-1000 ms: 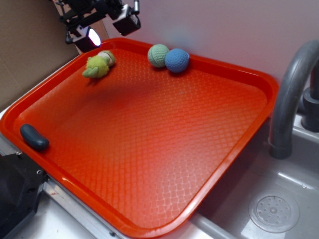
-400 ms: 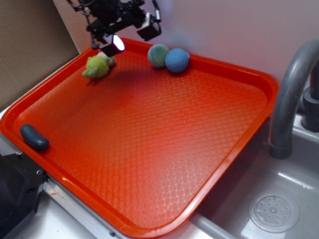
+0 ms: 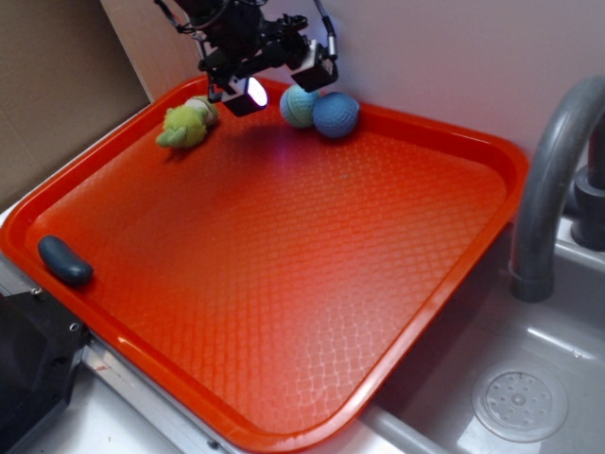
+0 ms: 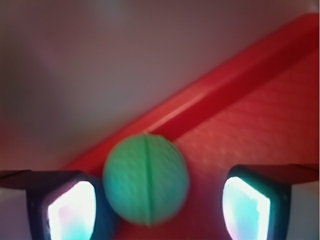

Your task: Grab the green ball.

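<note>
Here, the gripper hangs over the far rim of the red tray, spread wide above the green ball.

Exterior view: the green ball lies at the tray's back edge, touching the blue ball on its right; the fuzzy yellow-green plush toy sits near the tray's far left corner, and a dark oblong object rests by the near left rim. A grey faucet and the sink drain lie to the right. Wrist view: blurred, the green ball appears between the two fingers, closer to the left one, with clear gaps showing; the tray rim runs diagonally behind it. No brand, label or writing can be read in either view.
</note>
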Controlling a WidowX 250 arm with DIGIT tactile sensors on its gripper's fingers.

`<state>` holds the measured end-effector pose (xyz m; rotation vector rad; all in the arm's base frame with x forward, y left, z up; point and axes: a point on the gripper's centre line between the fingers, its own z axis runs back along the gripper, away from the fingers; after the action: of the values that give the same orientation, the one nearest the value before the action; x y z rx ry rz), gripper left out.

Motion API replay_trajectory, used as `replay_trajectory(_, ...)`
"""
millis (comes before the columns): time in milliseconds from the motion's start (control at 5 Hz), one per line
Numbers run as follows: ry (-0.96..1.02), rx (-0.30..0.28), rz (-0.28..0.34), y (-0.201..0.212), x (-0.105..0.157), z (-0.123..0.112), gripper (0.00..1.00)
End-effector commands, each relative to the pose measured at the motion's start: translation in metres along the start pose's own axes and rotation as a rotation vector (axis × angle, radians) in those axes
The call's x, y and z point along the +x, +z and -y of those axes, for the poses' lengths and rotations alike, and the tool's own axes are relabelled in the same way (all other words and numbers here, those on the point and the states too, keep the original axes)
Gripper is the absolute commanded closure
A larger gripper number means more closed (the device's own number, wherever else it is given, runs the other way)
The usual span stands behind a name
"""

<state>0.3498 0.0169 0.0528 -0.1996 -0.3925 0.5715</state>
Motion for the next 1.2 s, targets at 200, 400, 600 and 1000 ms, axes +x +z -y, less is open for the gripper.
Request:
replay_trajectory(200, -0.064, 0.037, 0.009, -0.015, 0.011, 0.016, 1.00)
replay_trajectory(400, -0.074, 0.045, 0.010, -0.012, 0.009, 0.016, 1.00)
replay_trajectory(600, -0.119, 0.039, -0.011, -0.005, 0.007, 0.014, 1.00)
replay_trajectory(1000, -0.334, 0.210, -0.278, 0.126, -0.019, -0.005, 1.00)
